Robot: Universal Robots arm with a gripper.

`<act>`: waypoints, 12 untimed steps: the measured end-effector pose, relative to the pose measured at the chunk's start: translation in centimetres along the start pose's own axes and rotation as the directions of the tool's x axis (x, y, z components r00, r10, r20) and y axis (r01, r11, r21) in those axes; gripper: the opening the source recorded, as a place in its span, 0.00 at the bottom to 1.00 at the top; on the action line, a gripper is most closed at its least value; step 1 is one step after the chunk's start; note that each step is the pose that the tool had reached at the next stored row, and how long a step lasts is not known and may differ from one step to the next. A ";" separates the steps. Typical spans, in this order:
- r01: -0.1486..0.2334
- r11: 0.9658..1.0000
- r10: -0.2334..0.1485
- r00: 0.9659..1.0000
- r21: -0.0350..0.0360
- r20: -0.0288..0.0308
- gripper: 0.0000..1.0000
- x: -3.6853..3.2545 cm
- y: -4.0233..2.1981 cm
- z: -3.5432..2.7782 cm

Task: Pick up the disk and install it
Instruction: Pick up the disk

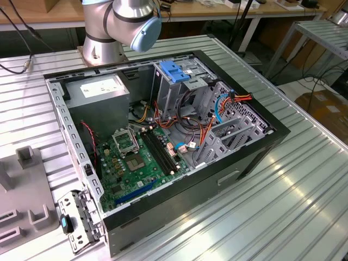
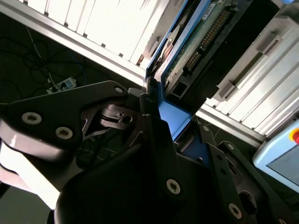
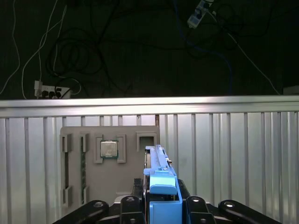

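**Surface.** The counter (image 1: 304,201) is ribbed aluminium, bright with glare. An open computer case (image 1: 272,130) lies on its side at the middle of the counter. Inside it are a green motherboard (image 1: 136,163), a grey power supply box (image 1: 100,89) with a white sticker, and a metal cage (image 1: 176,73) with a blue latch. The arm (image 1: 122,24) is mounted at the counter's far edge, behind the case. A grey plastic tray (image 1: 22,196) lies by the edge on the exterior view's left. In the first wrist view this tray (image 3: 112,182) carries a processor chip (image 3: 109,149) in a recess.

**Task item.** The end effector (image 3: 161,196) is pinching the disk (image 3: 156,158), with a black finger pressed against each flat side. The disk is held on edge over the counter, just beside the tray's edge. It is well apart from the case. In the second wrist view the disk (image 2: 198,37) shows its green circuit board and a blue rail.

**Room.** Past the counter's edge the floor (image 3: 140,46) is dark and strewn with loose cables, with a power strip (image 3: 51,92) among them. A wooden workbench (image 1: 217,11) and a cardboard box (image 1: 326,106) stand beyond the counter. A hand-held control box (image 2: 280,158) with a red button sits near the counter's edge.
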State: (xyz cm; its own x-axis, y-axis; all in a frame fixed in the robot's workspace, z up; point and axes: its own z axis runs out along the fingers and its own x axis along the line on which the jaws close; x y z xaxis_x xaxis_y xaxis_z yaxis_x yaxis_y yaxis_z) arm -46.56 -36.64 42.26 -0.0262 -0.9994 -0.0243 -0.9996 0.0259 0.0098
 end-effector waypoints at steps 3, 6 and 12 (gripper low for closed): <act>0.000 1.000 0.000 1.000 0.000 0.000 0.37 -0.01 0.00 -0.25; 0.000 1.000 0.000 1.000 0.000 0.000 0.37 -0.02 0.01 -0.69; 0.000 1.000 0.000 1.000 0.000 0.000 0.37 -0.07 0.03 -2.84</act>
State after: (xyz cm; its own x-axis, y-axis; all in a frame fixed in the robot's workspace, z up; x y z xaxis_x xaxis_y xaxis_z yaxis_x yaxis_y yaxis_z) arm -46.56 -36.64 45.10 -0.0262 -0.9994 -0.0243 -0.9996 0.0259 0.0102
